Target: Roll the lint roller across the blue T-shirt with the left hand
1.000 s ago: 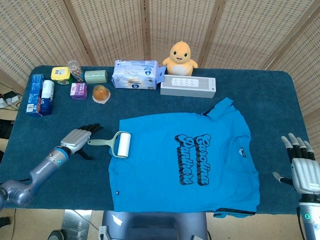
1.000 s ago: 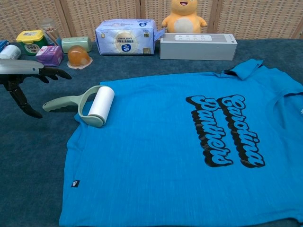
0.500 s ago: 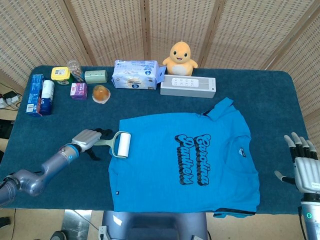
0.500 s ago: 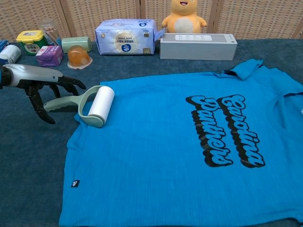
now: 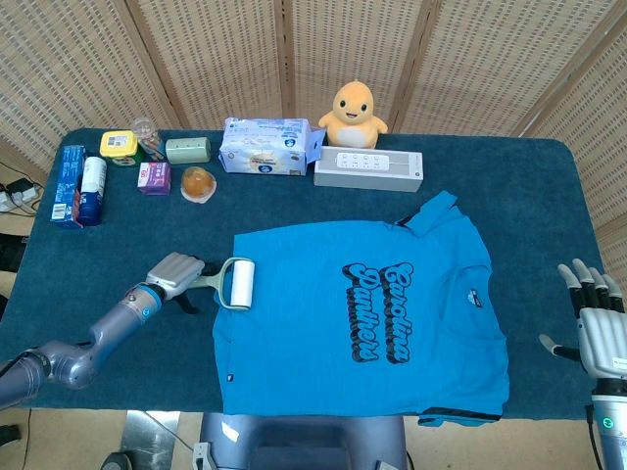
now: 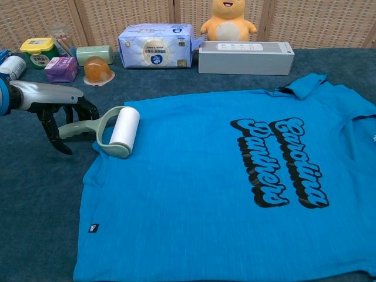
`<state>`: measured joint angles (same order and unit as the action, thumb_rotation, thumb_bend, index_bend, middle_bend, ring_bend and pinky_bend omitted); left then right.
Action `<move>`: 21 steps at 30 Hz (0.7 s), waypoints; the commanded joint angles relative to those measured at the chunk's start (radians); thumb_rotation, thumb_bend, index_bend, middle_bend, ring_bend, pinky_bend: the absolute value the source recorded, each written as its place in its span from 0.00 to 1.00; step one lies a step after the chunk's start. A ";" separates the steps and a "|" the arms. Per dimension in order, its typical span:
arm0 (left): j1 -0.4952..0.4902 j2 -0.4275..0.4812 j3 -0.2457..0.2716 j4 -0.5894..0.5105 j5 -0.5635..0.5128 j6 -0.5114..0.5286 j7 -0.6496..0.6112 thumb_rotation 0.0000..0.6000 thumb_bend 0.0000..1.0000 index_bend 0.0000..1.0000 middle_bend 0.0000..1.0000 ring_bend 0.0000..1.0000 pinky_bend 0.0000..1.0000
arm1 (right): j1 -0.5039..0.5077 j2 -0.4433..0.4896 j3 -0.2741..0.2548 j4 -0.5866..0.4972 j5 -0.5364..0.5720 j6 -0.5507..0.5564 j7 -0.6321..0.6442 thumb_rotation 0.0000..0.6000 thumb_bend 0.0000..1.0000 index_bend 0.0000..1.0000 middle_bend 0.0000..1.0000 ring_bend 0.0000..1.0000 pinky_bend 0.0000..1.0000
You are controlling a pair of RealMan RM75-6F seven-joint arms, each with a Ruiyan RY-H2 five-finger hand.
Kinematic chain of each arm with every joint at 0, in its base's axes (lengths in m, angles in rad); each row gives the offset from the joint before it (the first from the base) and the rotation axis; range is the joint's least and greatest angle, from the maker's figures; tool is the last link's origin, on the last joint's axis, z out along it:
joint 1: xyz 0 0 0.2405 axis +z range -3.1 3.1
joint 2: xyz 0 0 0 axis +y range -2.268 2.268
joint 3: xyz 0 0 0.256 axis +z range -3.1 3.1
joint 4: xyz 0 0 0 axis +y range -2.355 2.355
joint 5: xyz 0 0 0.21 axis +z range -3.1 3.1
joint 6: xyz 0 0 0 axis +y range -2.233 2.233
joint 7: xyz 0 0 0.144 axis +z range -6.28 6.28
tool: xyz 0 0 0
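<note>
The blue T-shirt (image 5: 362,318) (image 6: 223,182) lies flat on the dark blue table, with black lettering on its chest. A lint roller (image 5: 231,284) (image 6: 114,134), pale green with a white roll, rests on the shirt's bottom hem, its handle pointing left. My left hand (image 5: 174,271) (image 6: 56,108) sits over the handle end, fingers curled down around it and thumb on the near side. My right hand (image 5: 596,318) hovers at the table's right front corner, fingers spread, holding nothing; it does not show in the chest view.
Along the table's back edge stand a yellow plush duck (image 5: 355,106), a white power strip (image 5: 368,168), a tissue pack (image 5: 269,146), an orange jelly cup (image 5: 199,183), small boxes and jars (image 5: 157,162), and a blue box (image 5: 69,184) at far left. Wicker screens rise behind.
My left hand moved right onto the roller's handle and its fingers curled down around it. The roller shifted slightly left. My right hand stayed where it was.
</note>
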<state>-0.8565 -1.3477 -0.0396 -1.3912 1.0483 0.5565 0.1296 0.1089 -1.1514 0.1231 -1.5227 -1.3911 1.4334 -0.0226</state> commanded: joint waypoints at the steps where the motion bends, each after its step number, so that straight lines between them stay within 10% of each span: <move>1: -0.003 -0.013 0.012 -0.007 -0.037 0.024 0.037 1.00 0.08 0.36 0.43 0.29 0.32 | 0.000 0.000 -0.001 0.000 0.000 -0.001 0.000 1.00 0.00 0.06 0.00 0.00 0.00; 21: 0.044 -0.127 -0.009 0.072 0.034 0.229 0.058 1.00 0.12 0.62 0.70 0.60 0.56 | 0.000 0.000 -0.006 -0.007 -0.010 0.000 -0.001 1.00 0.00 0.06 0.00 0.00 0.00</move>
<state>-0.8233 -1.4563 -0.0456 -1.3404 1.0574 0.7607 0.1936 0.1090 -1.1511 0.1169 -1.5299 -1.4010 1.4333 -0.0237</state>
